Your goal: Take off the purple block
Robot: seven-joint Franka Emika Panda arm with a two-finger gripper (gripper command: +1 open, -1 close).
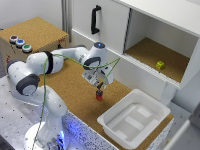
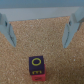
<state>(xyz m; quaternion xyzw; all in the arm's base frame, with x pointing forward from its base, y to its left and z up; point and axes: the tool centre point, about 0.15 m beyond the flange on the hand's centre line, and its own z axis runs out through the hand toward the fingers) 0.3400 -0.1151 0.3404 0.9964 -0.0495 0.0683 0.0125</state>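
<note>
While poised over the purple block [image 2: 37,62] stacked on the red cube [image 2: 38,76], near the desk [image 1: 75,95] middle: approach step. Fingers [image 2: 71,31] spread wide, holding nothing. Next: lower, seemingly a touch off-centre, straddle the top block only, close.

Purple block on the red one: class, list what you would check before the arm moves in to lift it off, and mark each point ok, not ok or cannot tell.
1. Purple block sits on top of the red block: ok.
2. Gripper is open, fingers spread wider than the block: ok.
3. Gripper holds nothing: ok.
4. Block is centred between the fingers: not ok, it lies off to one side in the wrist view.
5. Cork surface around the stack is free of clutter: ok.
6. Height of the gripper above the stack: cannot tell.
</note>
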